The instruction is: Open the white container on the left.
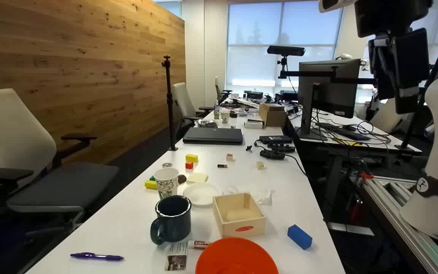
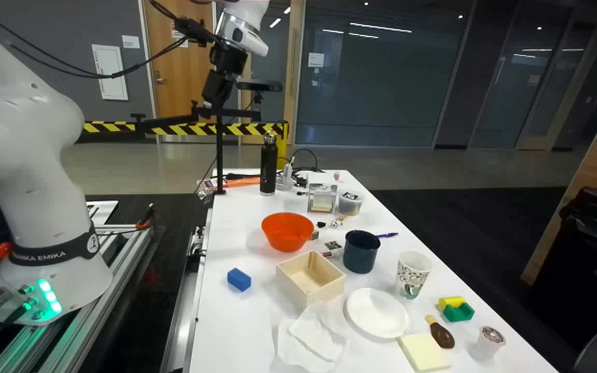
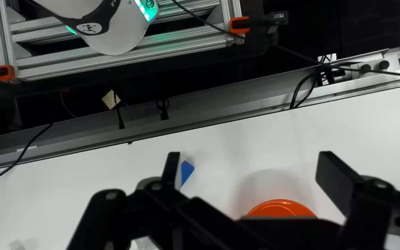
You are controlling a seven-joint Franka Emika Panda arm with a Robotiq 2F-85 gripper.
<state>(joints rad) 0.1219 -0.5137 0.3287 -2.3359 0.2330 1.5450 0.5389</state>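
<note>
The whitish lidded tub (image 2: 350, 203) is most likely the task's white container, though I cannot be sure; it stands toward the far end of the desk (image 2: 241, 331) in an exterior view, just beside a clear box (image 2: 322, 190); its top is covered and bears a dark label, and a yellowish tone shows low on its side; the clear box holds something pale yellow (image 2: 322, 202), too small to name. The orange bowl (image 2: 287, 241) stands near an open wooden box (image 1: 244, 230), whose bare floor is in sight; a dark mug (image 2: 359, 255) and a patterned paper cup (image 1: 167, 184) stand upright nearby, and what either has inside I cannot tell; all four show in both exterior views. The pincer (image 3: 252, 173) is spread wide, jaws well apart, with nothing in its hold; both exterior views show it high above the desk; the wrist view, looking down past it, gives just part of the bowl and part of a blue block (image 3: 186, 172); both exterior views show that block whole, apart from the wooden box. A black bottle (image 2: 268, 168), like the tub and the clear box, shows in a single exterior view; a closed laptop (image 1: 213, 137) and a red cube (image 1: 189, 165) likewise show in a single exterior view.
</note>
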